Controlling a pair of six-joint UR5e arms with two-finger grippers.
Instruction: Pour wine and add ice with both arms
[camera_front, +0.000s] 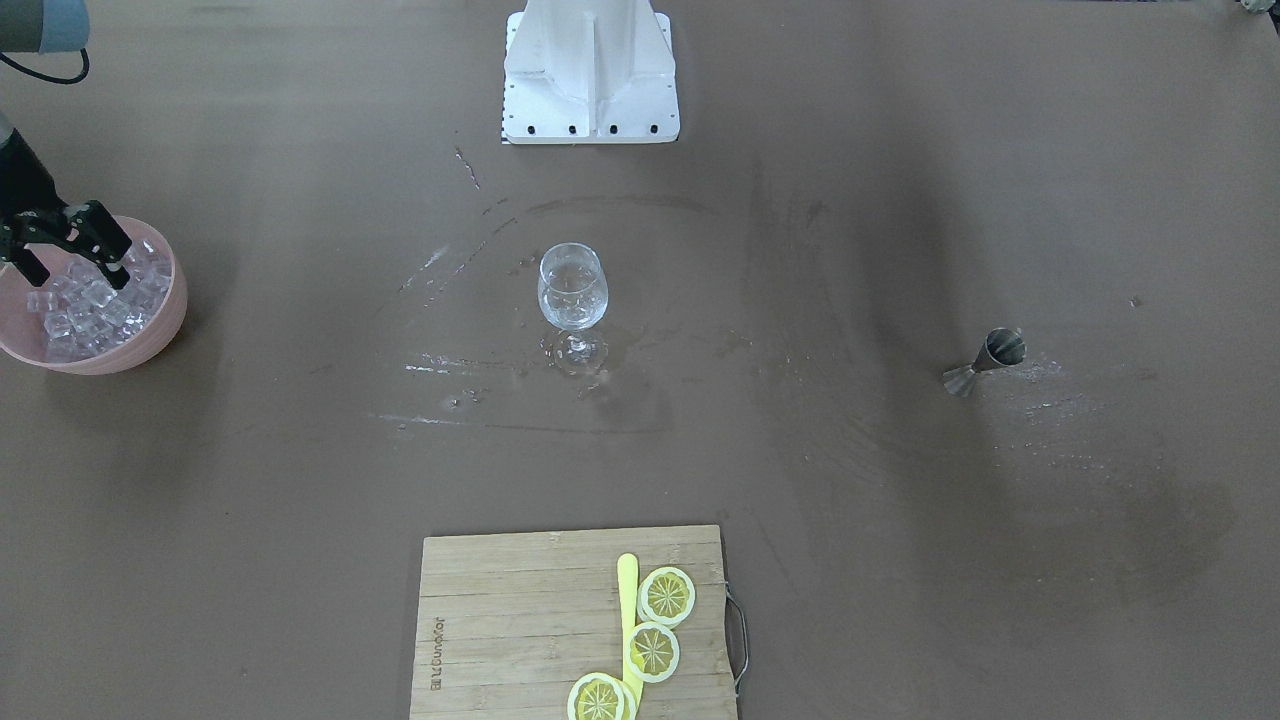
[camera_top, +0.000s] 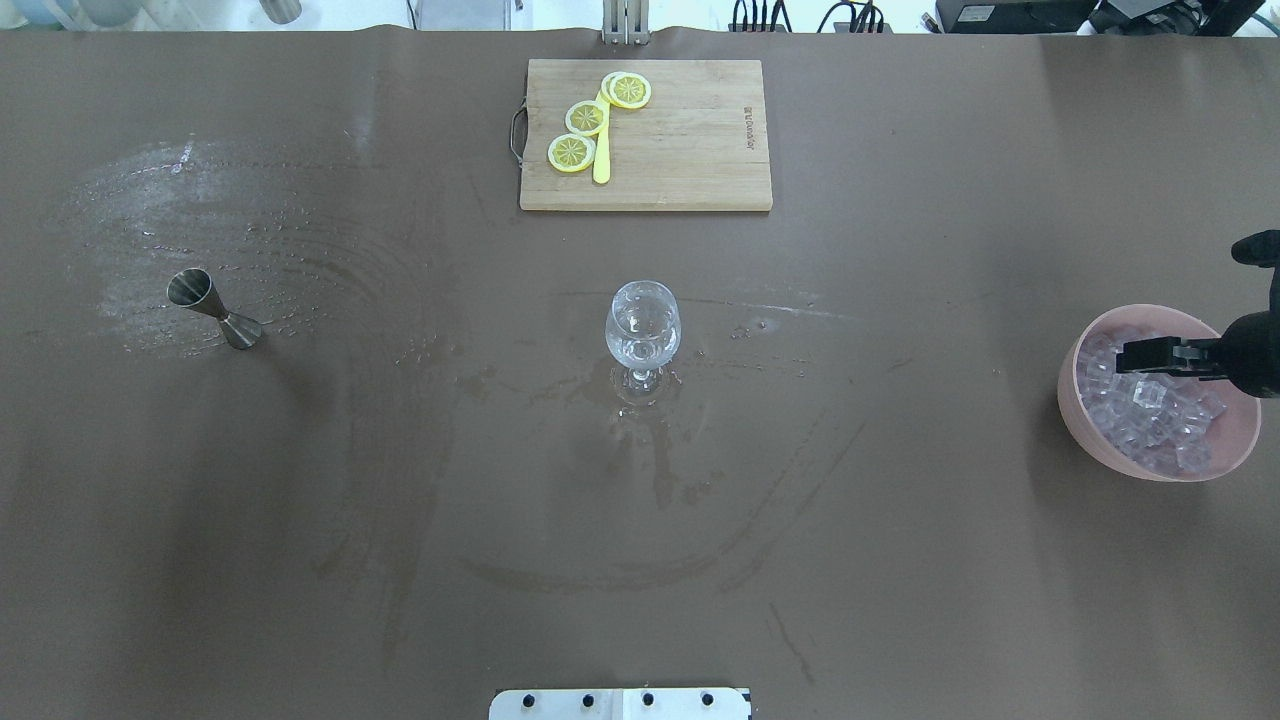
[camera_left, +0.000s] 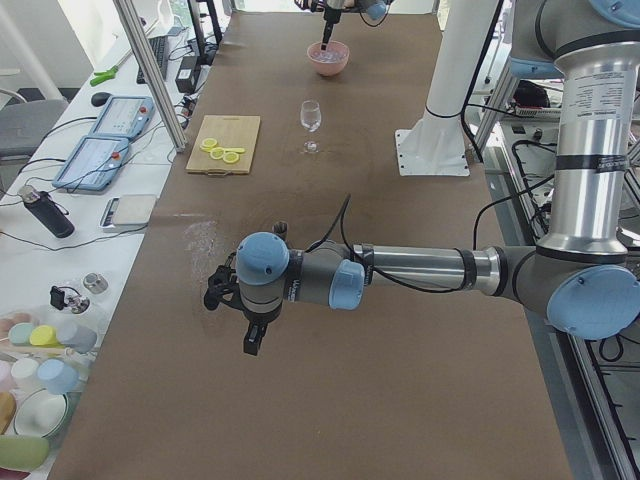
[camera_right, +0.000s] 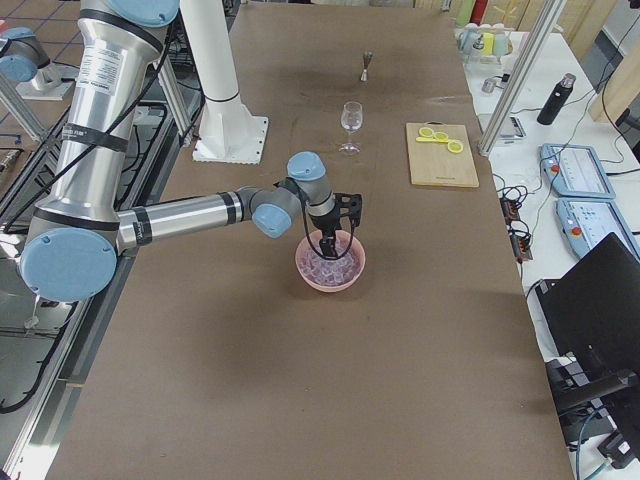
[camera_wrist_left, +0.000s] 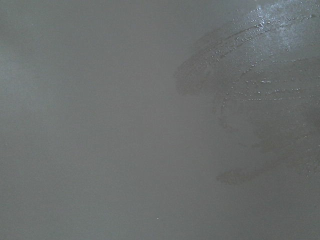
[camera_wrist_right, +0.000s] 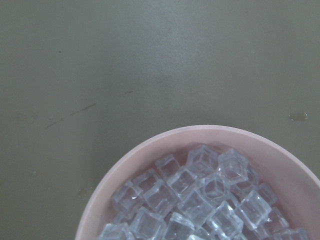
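Note:
A pink bowl (camera_front: 172, 300) holds many clear cubes of ice (camera_front: 95, 305) at the table's end on my right. My right gripper (camera_front: 78, 278) hangs open just above the ice (camera_top: 1150, 410), its fingers spread and nothing between them. The right wrist view shows only the bowl (camera_wrist_right: 150, 150), the ice and the table. A stemmed wine glass (camera_top: 642, 325) stands upright mid-table, its contents clear; wine is out of view. My left gripper (camera_left: 252, 340) shows only in the exterior left view, raised over bare table near a steel jigger (camera_top: 213, 308). That gripper is open.
A wooden cutting board (camera_top: 690, 150) with lemon slices (camera_top: 586, 117) and a yellow knife lies at the far side. The white robot base (camera_front: 590, 70) is bolted at the near edge. Wet streaks mark the mat around the glass and the jigger.

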